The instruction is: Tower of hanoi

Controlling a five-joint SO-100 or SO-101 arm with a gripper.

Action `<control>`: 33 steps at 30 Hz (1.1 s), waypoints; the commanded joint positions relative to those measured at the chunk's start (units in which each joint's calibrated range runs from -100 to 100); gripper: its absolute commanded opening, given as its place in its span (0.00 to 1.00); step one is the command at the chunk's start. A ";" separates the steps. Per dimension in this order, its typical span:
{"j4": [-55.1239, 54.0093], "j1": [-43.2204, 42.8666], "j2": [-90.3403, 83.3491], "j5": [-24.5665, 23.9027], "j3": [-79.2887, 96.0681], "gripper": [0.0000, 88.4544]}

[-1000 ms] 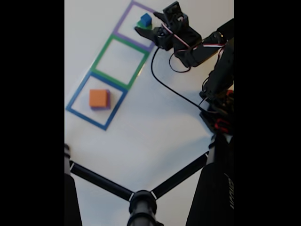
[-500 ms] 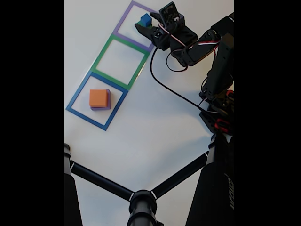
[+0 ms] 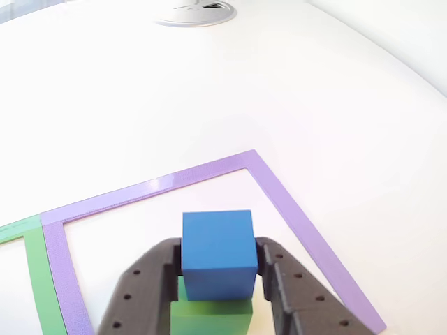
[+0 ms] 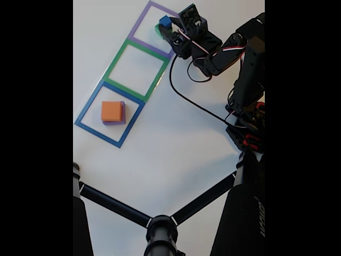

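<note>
Blue cube (image 3: 217,255) small, solid matte blue, sharp edges, sitting on top of a wider green block (image 3: 211,316); both inside the purple taped square (image 3: 293,209). Gripper (image 3: 218,276) has its two black fingers (image 3: 276,276) narrowed onto the blue cube's left and right sides in the other view, touching it, cube between them. In the fixed view the gripper (image 4: 169,28) is at the purple square's (image 4: 139,42) right part, blue cube (image 4: 165,21) at its tips.

Three taped squares in a row in the fixed view: purple one at top, green square (image 4: 114,61) just below it sharing an edge, blue square (image 4: 88,106) below that. Blue square holds an orange block (image 4: 111,111) on a purple block (image 4: 122,114). Black cable (image 4: 194,101) runs across the white table (image 4: 176,149) right of the purple square. Black tripod legs (image 4: 114,205) well below the purple square.
</note>
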 commanded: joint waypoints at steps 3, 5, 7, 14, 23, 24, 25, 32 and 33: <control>-1.08 -1.36 -0.15 0.54 -1.84 0.04; -0.43 -1.56 -1.04 0.54 -1.75 0.04; 1.59 -2.04 -3.70 0.54 -1.29 0.04; 30.09 -4.34 -28.25 0.54 -1.29 0.04; 96.09 -8.27 -64.34 0.54 -21.02 0.03; 103.86 -9.13 -65.55 0.54 -27.02 0.03; 110.09 -9.99 -66.12 0.54 -32.48 0.03; 137.22 -19.01 -65.63 0.54 -63.84 0.02; 139.08 -20.16 -65.63 0.54 -66.11 0.02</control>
